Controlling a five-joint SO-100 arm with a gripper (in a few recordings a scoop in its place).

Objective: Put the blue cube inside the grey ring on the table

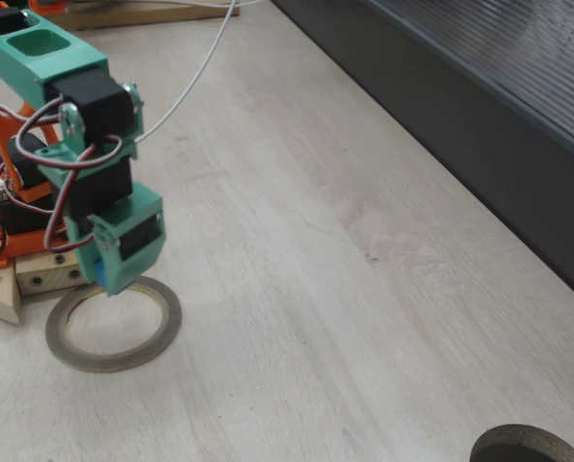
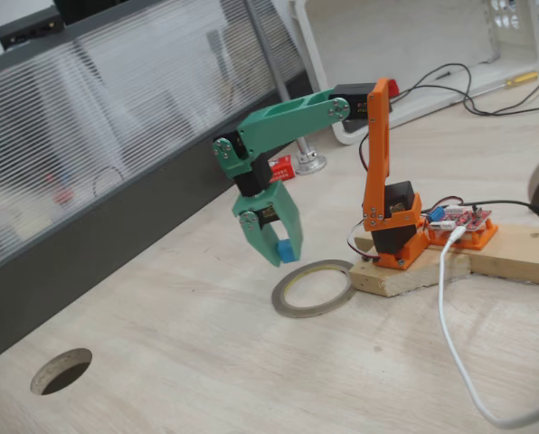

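My green gripper (image 1: 112,277) (image 2: 278,256) points down and is shut on the small blue cube (image 1: 98,270) (image 2: 288,250), which shows between its fingers. It hangs a little above the table (image 1: 364,289) (image 2: 206,371). The flat grey ring (image 1: 171,325) (image 2: 311,313) lies on the table just in front of the arm's base. In a fixed view the gripper's tip overlaps the ring's far rim; in the other it hangs just left of the ring's edge. The ring's opening holds nothing.
A round hole in the table (image 1: 528,445) (image 2: 61,371) lies far from the arm. The orange arm base on wooden blocks (image 2: 405,271) stands beside the grey ring. A dark low wall (image 1: 480,125) borders the table. A white cable (image 2: 450,334) trails across the surface.
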